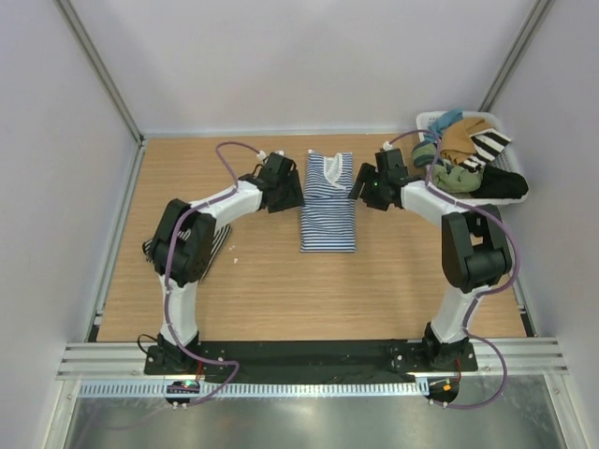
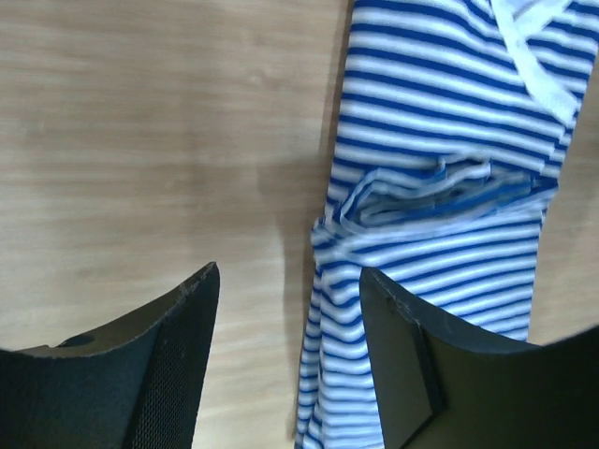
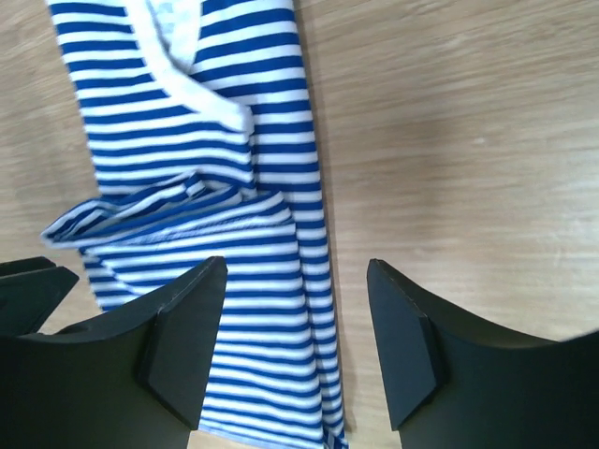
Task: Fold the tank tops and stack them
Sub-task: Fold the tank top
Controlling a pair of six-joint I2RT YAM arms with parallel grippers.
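The blue-and-white tank top (image 1: 328, 201) lies flat in the middle of the table, folded lengthwise into a narrow strip, with the white-trimmed neckline at the far end. My left gripper (image 1: 298, 192) is open at its left edge; in the left wrist view (image 2: 288, 281) that edge of the top (image 2: 440, 168) lies between the jaws. My right gripper (image 1: 357, 187) is open at its right edge; the right wrist view (image 3: 298, 271) shows that edge of the top (image 3: 206, 159) between the jaws. The fine black-and-white tank top (image 1: 220, 241) lies at the left, mostly hidden under my left arm.
A white basket (image 1: 426, 120) stands at the back right corner, heaped with tan, green, teal and black clothes and a bold black-and-white striped cloth (image 1: 491, 142). Bare wooden tabletop (image 1: 393, 281) lies in front of the blue top. Walls close the table on three sides.
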